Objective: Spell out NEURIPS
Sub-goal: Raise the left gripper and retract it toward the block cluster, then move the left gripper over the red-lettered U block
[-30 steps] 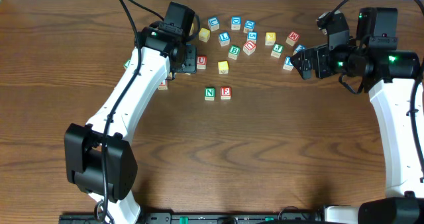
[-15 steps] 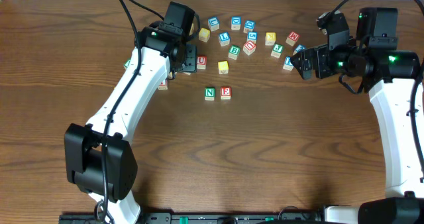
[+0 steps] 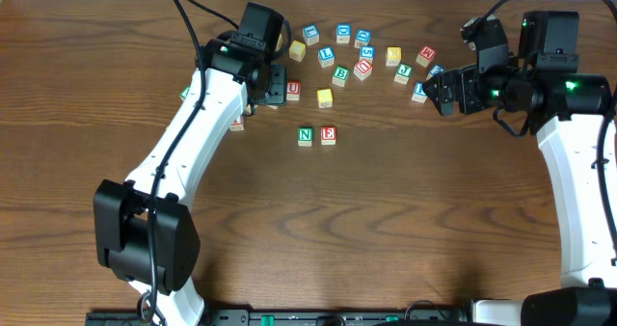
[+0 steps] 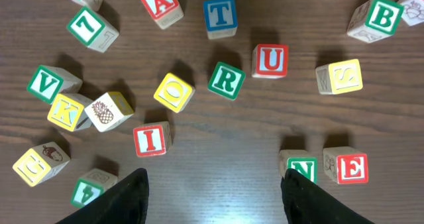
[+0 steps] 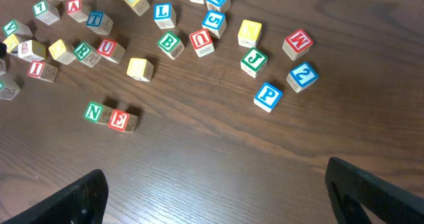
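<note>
Dark wood desk (image 3: 386, 230), letter blocks scattered along far side.

Overhead: N block (image 3: 306, 136) & E block (image 3: 329, 135) sit side by side, not quite touching, nearer than the rest. Left tool (image 3: 274, 87) is raised over left end of scatter, U block (image 3: 293, 92) just beside it in this view. Right tool (image 3: 442, 89) is at right end, close to P block (image 3: 420, 93).

Left wrist cam: fingers (image 4: 126, 197) apart, nothing btwn them, only bare desk. R block (image 4: 226, 80) is next to U, I block (image 4: 151, 139) lower left, N+E by the right-hand finger.

Right wrist cam: tool spread wide, empty. P lies well apart from N+E, beside a blue 2 block (image 5: 303, 75). S is the yellow block right of U in left wrist cam.
</note>
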Tool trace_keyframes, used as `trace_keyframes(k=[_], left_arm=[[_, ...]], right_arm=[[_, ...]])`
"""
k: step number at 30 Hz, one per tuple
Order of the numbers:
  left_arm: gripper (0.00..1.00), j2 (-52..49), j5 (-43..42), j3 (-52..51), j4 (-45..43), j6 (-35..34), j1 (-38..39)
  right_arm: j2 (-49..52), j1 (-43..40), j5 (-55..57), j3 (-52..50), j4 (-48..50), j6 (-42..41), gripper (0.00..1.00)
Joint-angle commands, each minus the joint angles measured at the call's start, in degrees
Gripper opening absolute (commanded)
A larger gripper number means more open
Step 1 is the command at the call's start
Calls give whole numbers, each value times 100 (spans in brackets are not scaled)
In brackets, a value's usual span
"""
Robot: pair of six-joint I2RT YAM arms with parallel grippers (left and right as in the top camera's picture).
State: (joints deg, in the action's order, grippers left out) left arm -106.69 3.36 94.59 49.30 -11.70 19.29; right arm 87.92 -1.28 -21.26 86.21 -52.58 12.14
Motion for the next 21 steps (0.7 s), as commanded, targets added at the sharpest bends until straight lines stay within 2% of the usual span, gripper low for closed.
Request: trace_keyframes(k=[1, 21], left_arm=[[64, 111, 11, 127, -136, 48, -24], [64, 109, 9, 127, -568, 48, -24]], right_arm=[[-4, -13, -74, 120, 2, -28, 99], [-4, -13, -74, 120, 2, -28, 99]])
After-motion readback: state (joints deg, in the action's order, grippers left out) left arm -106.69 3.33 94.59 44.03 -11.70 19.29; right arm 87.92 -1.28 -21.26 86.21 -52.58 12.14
